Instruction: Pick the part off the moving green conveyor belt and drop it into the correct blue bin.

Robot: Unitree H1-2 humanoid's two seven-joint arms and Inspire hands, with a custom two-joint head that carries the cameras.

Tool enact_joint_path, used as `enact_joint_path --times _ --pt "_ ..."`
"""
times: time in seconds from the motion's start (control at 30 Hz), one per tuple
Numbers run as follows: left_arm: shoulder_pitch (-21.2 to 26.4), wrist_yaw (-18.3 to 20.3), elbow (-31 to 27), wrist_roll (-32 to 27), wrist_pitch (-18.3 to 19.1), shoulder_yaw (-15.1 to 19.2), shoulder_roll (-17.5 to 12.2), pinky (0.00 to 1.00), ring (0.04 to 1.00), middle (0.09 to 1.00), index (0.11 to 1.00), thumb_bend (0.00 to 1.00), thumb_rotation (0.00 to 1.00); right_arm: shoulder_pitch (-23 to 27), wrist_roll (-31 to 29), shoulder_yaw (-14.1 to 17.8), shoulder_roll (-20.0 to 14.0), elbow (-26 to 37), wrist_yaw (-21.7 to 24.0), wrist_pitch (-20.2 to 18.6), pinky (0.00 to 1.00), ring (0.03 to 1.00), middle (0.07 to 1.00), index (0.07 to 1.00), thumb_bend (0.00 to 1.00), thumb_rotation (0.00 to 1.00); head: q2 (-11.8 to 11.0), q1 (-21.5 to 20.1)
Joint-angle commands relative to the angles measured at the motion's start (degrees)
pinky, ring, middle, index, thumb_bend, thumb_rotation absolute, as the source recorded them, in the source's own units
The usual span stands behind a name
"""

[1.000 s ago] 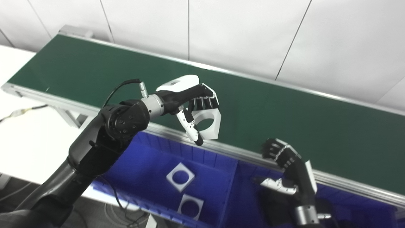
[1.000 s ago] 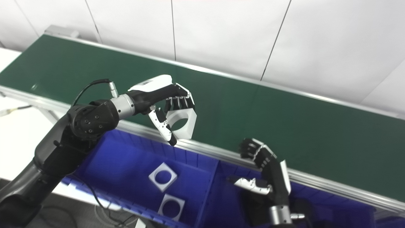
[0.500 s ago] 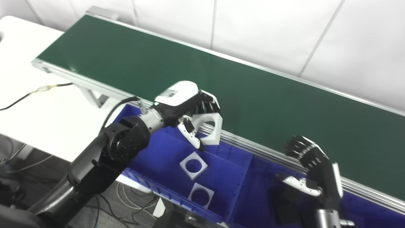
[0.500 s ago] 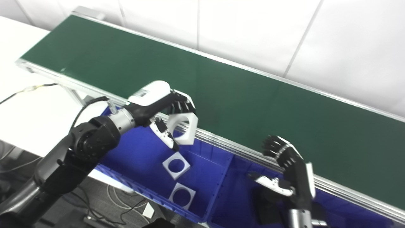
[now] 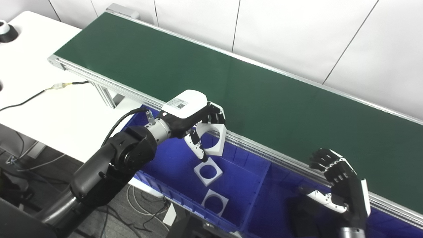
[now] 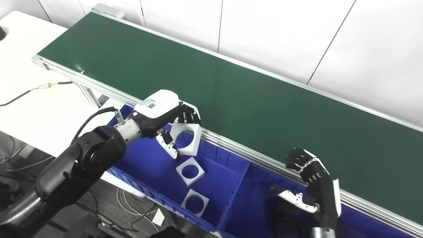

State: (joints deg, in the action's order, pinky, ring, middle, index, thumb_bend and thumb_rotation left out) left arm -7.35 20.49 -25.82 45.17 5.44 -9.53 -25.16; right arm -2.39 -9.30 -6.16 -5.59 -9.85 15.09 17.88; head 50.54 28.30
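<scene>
My left hand point(image 5: 195, 122) is shut on a white square part with a round hole point(image 5: 214, 140), holding it tilted in the air over the left blue bin point(image 5: 158, 162), just in front of the conveyor's near rail. Two similar white square parts lie on that bin's floor, one point(image 5: 208, 171) directly below the held part and another point(image 5: 215, 203) nearer the front wall. The green conveyor belt point(image 5: 251, 89) carries no part in view. My right hand point(image 5: 340, 185) hovers part shut over the right blue bin point(image 5: 271, 211), fingers curled, holding nothing.
A white table point(image 5: 39, 89) with a cable point(image 5: 39, 92) stands left of the bins. The conveyor's aluminium rail point(image 5: 264, 155) runs just behind both bins. A white panelled wall point(image 5: 297, 36) backs the belt. Cables lie on the floor below the left bin.
The camera has shifted, so the whole scene moved. My left hand has carried the part back off the belt edge and lower, over the left bin. The right hand stays part shut.
</scene>
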Motion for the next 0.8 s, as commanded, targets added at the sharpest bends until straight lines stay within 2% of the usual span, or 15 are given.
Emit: enact_joint_path --times 0.0,0.27,0.5,0.6,0.63,0.67,0.7,0.77 --pt "0.02 -1.7 0.11 1.04 -1.76 0.34 -1.19 0.33 0.38 0.491 0.552 0.49 0.0 0.63 -0.59 0.12 0.24 2.23 0.53 0.18 0.64 0.697 0.701 0.697 0.84 0.0 0.07 -0.23" --pt "-0.92 -3.4 3.34 2.78 -3.56 -0.3 -0.72 0.31 0.373 0.478 0.557 0.49 0.0 0.7 -0.22 -0.01 0.16 1.8 0.73 1.41 0.64 0.692 0.702 0.7 0.82 0.0 -0.1 -0.83" --pt "-0.66 -2.76 3.64 1.97 -3.32 0.36 -0.36 0.32 0.378 0.486 0.556 0.49 0.0 0.52 -0.56 0.09 0.31 2.22 0.59 0.46 0.64 0.696 0.703 0.701 0.84 0.0 -0.13 -1.08" --pt "-0.57 -2.02 3.33 1.31 -2.71 0.65 -0.14 0.4 0.42 0.514 0.515 0.5 0.0 0.52 -0.69 0.09 0.32 2.04 0.7 0.63 0.65 0.697 0.705 0.702 0.84 0.0 -0.22 -1.16" --pt "-0.56 -1.81 3.28 0.84 -2.67 0.78 -0.11 0.42 0.49 0.569 0.502 0.51 0.03 0.52 -0.81 0.1 0.32 1.98 0.76 0.62 0.65 0.699 0.706 0.704 0.84 0.0 -0.19 -1.29" --pt "-0.51 -1.4 3.15 0.39 -2.62 0.82 -0.24 0.44 0.528 0.598 0.526 0.61 0.04 0.46 -0.62 0.05 0.31 2.18 0.66 0.58 0.65 0.7 0.706 0.704 0.83 0.0 -0.19 -1.29" --pt "-0.45 -0.99 3.01 0.06 -2.66 0.79 -0.46 0.5 0.603 0.655 0.61 0.87 0.05 0.42 -0.47 0.04 0.31 2.31 0.57 0.56 0.65 0.699 0.706 0.704 0.83 0.0 -0.19 -1.29" --pt "-0.26 0.16 2.67 -0.37 -2.7 0.64 -1.05 0.53 0.633 0.678 0.637 0.95 0.07 0.4 -0.42 0.04 0.31 2.41 0.51 0.48 0.65 0.699 0.706 0.703 0.83 0.0 -0.26 -1.39"
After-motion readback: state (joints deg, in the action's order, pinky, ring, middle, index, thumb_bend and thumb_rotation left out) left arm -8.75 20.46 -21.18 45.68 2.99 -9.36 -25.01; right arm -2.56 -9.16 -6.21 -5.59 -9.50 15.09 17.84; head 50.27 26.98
